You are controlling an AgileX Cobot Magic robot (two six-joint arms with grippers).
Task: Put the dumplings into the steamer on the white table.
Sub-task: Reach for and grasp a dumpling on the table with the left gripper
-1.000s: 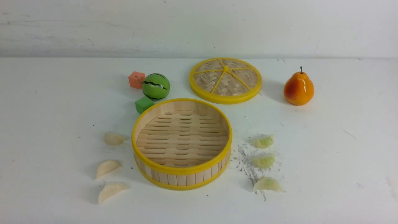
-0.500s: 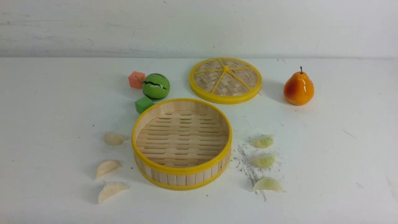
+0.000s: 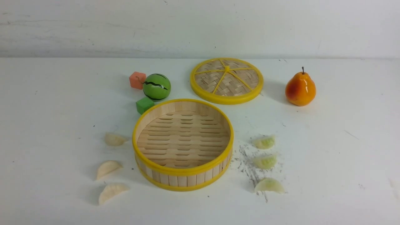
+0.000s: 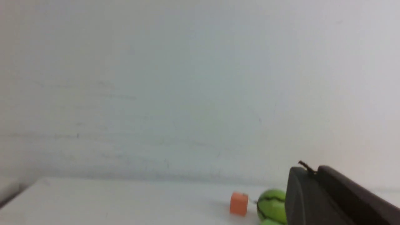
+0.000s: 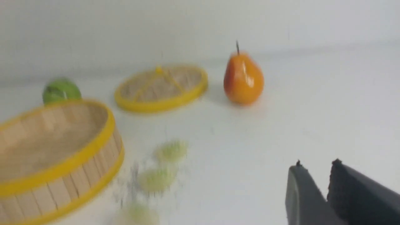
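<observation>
Progress is nil as yet: the steamer (image 3: 182, 171) stands empty on the bench (image 3: 343, 156), with three cream dumplings (image 3: 107, 168) ranged in a column just off its left side and three green dumplings (image 3: 265, 161) off its right, none inside. Each is laid flat, its long axis run roughly crosswise toward the steamer, the two nearer cream ones slanted. Nothing is held by either claw: the left claw (image 4: 312, 170) is seen pressed all but shut, the right claw (image 5: 317, 167) parted by a narrow gap.
</observation>
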